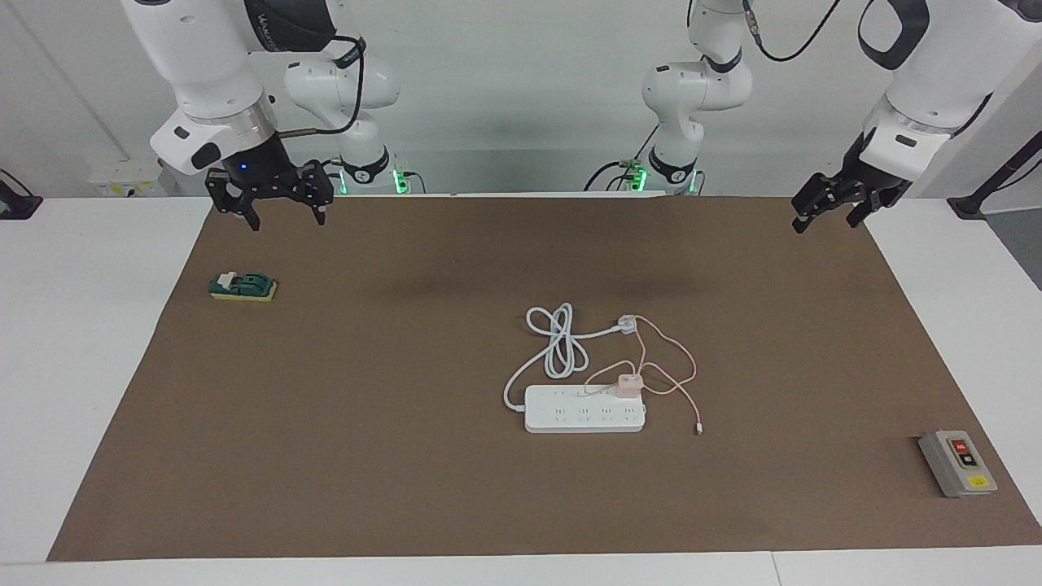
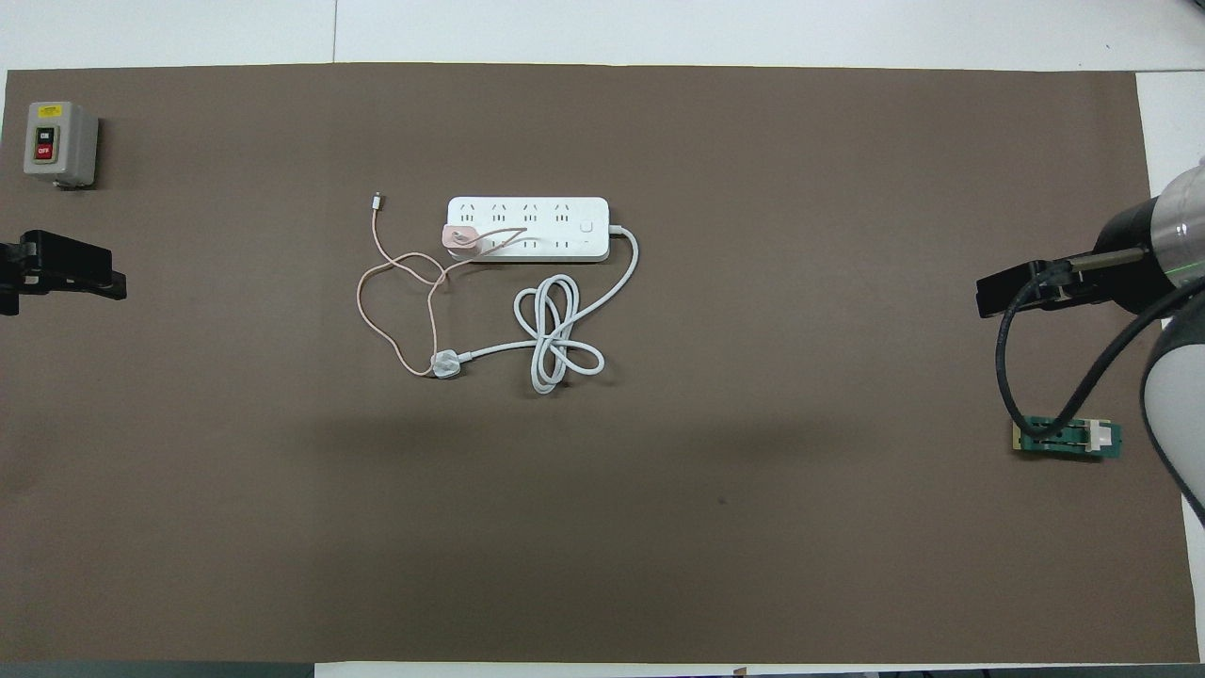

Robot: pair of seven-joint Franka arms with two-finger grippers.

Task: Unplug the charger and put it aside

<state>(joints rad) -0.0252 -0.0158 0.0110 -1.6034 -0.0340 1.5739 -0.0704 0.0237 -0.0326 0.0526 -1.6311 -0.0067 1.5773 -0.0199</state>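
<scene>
Both jaws open, empty, raised at mat ends; charger [image 1: 628, 384] plugged in power strip [image 1: 584, 409].

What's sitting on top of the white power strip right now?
A small pale pink cube charger is plugged into the white power strip, with its thin pink cable looping off. Its prongs and socket are covered.

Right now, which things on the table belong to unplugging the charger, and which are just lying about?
For the job:
- small pale pink cube charger with thin pink cable
- long white power strip holding it

Lying about:
- grey box with red and black buttons
- small green switch on a yellow base
</scene>
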